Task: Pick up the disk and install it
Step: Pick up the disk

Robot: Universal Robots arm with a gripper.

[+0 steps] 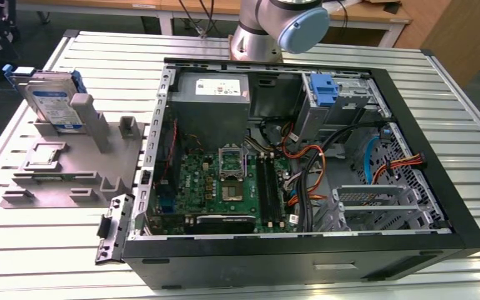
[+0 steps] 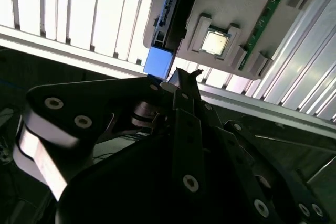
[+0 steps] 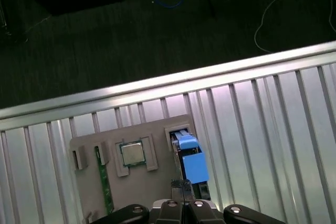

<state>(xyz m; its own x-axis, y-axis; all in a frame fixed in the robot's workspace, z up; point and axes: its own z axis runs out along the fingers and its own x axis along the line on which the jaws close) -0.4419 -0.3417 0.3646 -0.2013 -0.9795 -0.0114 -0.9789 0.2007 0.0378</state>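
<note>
Disk (image 1: 52, 103) stood on edge in a slot of the grey stand (image 1: 57, 178), untouched. Pincer (image 3: 181, 186) hung above the stand, apparently closed, empty. Judgement: open wide, centre over the disk's top edge, descend straight.

The slatted table (image 1: 23, 250) was surveyed from high above by the exterior view; the grey stand (image 1: 57, 169) at its edge was seen nearer in both wrist views (image 3: 147, 192) (image 2: 247, 3)

My arm (image 1: 255, 39) is silver-grey tubing with a light blue joint cap (image 1: 304, 28); my gripper (image 3: 181, 184) has black linkages (image 2: 94, 145) fastened by round silver screws (image 2: 190, 182).
</note>
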